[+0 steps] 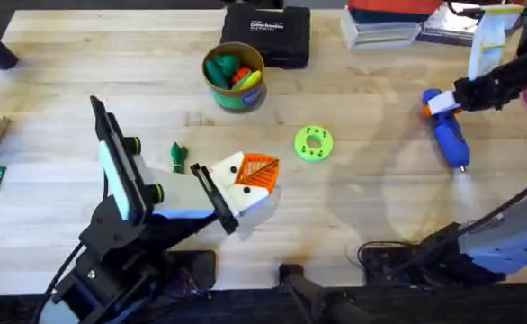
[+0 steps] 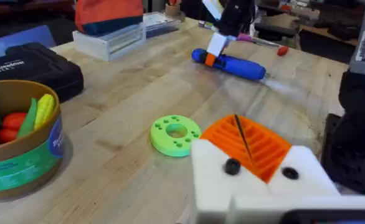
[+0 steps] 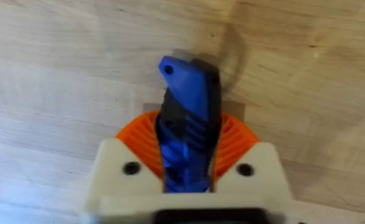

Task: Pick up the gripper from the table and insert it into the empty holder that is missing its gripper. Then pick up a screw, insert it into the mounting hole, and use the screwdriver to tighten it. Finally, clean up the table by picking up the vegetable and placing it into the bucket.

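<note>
**Right fingers on the blue screwdriver, left ones pressed together**

The right gripper (image 1: pixel 439 103) has its white fingers with orange ribbed pads (image 3: pixel 232 140) clamped on the screwdriver (image 1: pixel 450 135), near its rear end, out at about 3 o'clock on the table (image 1: pixel 353 207). The left gripper (image 1: pixel 250 175) sits close to the middle, its pads pressed together with just a thin dark line between them, holding nothing.

The screwdriver is a chunky blue pen shape lying flat on the wood, tip end toward 5 o'clock in the overhead view. The right wrist view gives the close-up: glossy blue plastic with a black ribbed strip along one side and a small hole near the end. The left wrist view shows it from the side instead, a smooth rounded barrel (image 2: pixel 235 64) with the other arm's gripper (image 2: pixel 217 50) on it.

The vegetable (image 1: pixel 179 157) is small, dark green and knobbly, just left of the left gripper at roughly 9 o'clock from center. The bucket (image 1: pixel 234 76) stands at about 11 o'clock (already has toy food in it: green, red, yellow), and the left wrist view shows its olive wall and green printed band (image 2: pixel 20 165). A lime-green disc (image 1: pixel 314 143) with holes lies between the two grippers. A black case (image 1: pixel 268 34) sits at 12 o'clock behind the bucket. The tabletop is pale wood with visible grain.
</note>
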